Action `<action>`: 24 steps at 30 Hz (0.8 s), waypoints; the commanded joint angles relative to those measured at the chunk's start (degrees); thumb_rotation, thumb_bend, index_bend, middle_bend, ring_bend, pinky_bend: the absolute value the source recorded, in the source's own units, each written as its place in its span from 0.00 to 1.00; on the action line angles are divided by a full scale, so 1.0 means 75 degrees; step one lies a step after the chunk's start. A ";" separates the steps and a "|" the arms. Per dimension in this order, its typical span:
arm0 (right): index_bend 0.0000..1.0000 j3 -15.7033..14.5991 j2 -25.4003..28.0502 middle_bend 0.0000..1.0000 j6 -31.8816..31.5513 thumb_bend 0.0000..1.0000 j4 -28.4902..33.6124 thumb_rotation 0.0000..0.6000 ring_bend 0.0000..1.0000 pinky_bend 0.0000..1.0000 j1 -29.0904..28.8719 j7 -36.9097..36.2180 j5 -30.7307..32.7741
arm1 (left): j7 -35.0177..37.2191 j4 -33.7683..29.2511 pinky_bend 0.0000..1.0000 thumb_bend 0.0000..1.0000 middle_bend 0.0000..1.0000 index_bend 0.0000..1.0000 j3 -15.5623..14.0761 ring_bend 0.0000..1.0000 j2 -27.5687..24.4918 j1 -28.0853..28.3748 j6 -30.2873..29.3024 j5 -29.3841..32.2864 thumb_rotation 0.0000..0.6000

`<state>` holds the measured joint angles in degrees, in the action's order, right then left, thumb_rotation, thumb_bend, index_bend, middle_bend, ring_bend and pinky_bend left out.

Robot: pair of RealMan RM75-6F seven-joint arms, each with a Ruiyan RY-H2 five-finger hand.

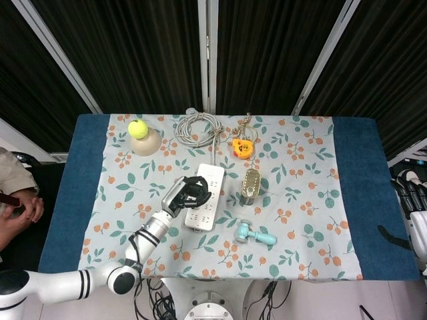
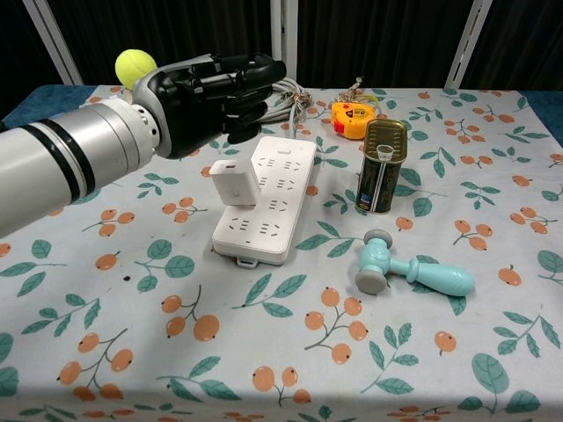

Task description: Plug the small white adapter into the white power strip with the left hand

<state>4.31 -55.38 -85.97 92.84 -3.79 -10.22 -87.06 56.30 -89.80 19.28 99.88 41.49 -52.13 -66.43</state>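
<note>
The white power strip [image 2: 273, 198] lies at the table's middle, also seen in the head view [image 1: 208, 200]. The small white adapter [image 2: 233, 182] stands on the strip's left side, leaning a little; whether its pins are fully seated I cannot tell. My left hand [image 2: 211, 97] hovers above and behind the adapter, apart from it, holding nothing, with its dark fingers [image 2: 255, 70] curled into a fist. From the head view the left hand [image 1: 187, 193] covers the adapter. My right hand [image 1: 415, 210] hangs off the table's right edge, holding nothing.
A tennis ball [image 2: 135, 63] on a beige stand and a coiled cable [image 1: 198, 128] lie at the back. An orange tape measure [image 2: 354, 119], an upright can [image 2: 381, 167] and a teal toy hammer [image 2: 409, 271] sit right of the strip. A person's hands [image 1: 20, 207] show far left.
</note>
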 commanded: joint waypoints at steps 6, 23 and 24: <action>0.00 0.0000 0.0002 0.02 0.0019 0.11 0.0036 1.00 0.00 0.00 0.0001 0.0042 0.0031 | 0.0878 0.0461 0.87 0.54 0.86 0.78 0.0320 0.78 0.0641 -0.0155 0.0288 -0.0090 1.00; 0.00 -0.0004 -0.0020 0.02 0.0016 0.11 0.0012 1.00 0.00 0.00 0.0033 0.0011 0.0077 | 0.0958 0.0925 0.86 0.54 0.86 0.78 0.0483 0.78 0.1067 -0.0184 0.0472 -0.0145 1.00; 0.00 -0.0005 -0.0018 0.02 0.0016 0.11 0.0010 1.00 0.00 0.00 0.0036 0.0009 0.0080 | 0.0952 0.0946 0.86 0.54 0.86 0.78 0.0482 0.78 0.1070 -0.0192 0.0481 -0.0148 1.00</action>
<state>4.27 -55.51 -85.84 92.92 -3.52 -10.16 -86.45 63.47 -82.74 22.88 107.87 40.08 -48.56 -67.53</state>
